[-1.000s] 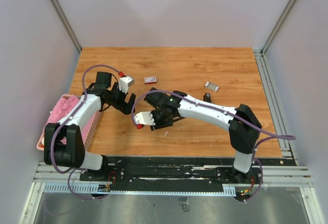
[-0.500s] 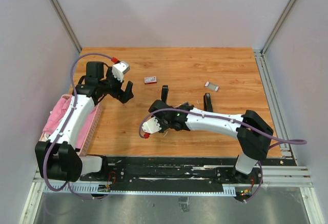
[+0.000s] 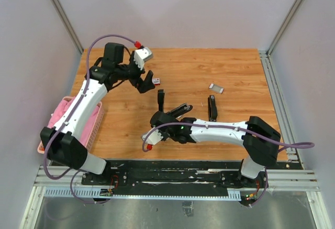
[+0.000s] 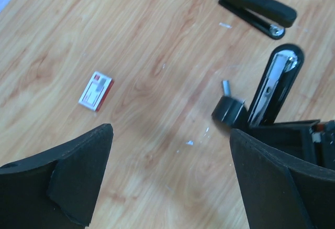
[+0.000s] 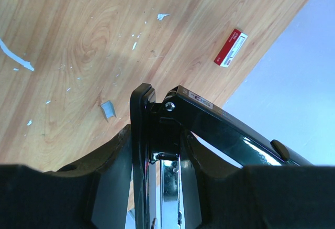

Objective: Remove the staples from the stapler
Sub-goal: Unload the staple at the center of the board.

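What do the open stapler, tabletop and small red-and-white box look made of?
Open stapler: glossy black shell, probably plastic, over a mirror-bright metal channel. Tabletop: wood or wood-look laminate, visible grain, satin sheen. Red-and-white box: likely printed card, matte flat faces.
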Controlling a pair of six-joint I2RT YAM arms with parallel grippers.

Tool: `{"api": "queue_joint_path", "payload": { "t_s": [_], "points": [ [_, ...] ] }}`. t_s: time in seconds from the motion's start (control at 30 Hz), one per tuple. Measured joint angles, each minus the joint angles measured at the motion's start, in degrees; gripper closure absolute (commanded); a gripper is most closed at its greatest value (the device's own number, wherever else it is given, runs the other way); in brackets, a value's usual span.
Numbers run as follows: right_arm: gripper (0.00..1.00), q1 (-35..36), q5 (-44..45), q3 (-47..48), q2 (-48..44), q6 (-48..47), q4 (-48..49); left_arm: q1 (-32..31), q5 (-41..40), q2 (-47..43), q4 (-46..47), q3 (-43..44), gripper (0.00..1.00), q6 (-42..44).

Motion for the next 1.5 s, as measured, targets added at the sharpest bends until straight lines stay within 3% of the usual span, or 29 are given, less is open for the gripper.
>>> {"api": "queue_joint_path", "payload": {
  "t_s": [0.17,0.4,0.57,0.67,0.83,1.1,1.5],
  "points": [
    [0.83,0.3,0.9,-0.4,0.0,-0.8,1.6,-4.3,0.6,5.4,-1.7,6.1,0.02,-0.7],
    [0.83,0.7,1.5,-1.3,0.3,-1.5,2.5,-11.6,-3.5,11.3,-4.1,7.4,0.0,-0.8],
    [0.83,0.7,2.3,-1.7,0.4,-1.9,3.1,-13.1,-3.7,13.0,-5.9,7.4,0.17,-0.4],
    [0.83,0.7,3.3,-1.7,0.4,-1.9,4.0,-13.0,-3.8,13.0,-7.2,7.3,0.32,0.8],
    [0.83,0.6,4.6,-1.7,0.4,-1.9,5.2,-13.0,-5.3,12.6,-7.8,4.7,0.43,1.9],
    [0.83,0.2,5.0,-1.8,0.4,-2.4,6.7,-11.0,-8.2,6.6,-3.7,-3.5,0.45,0.1],
    [0.84,-1.7,3.6,-1.8,0.4,-2.4,11.1,-4.2,-2.3,1.9,2.3,-9.7,0.43,-3.7]
  ]
}}
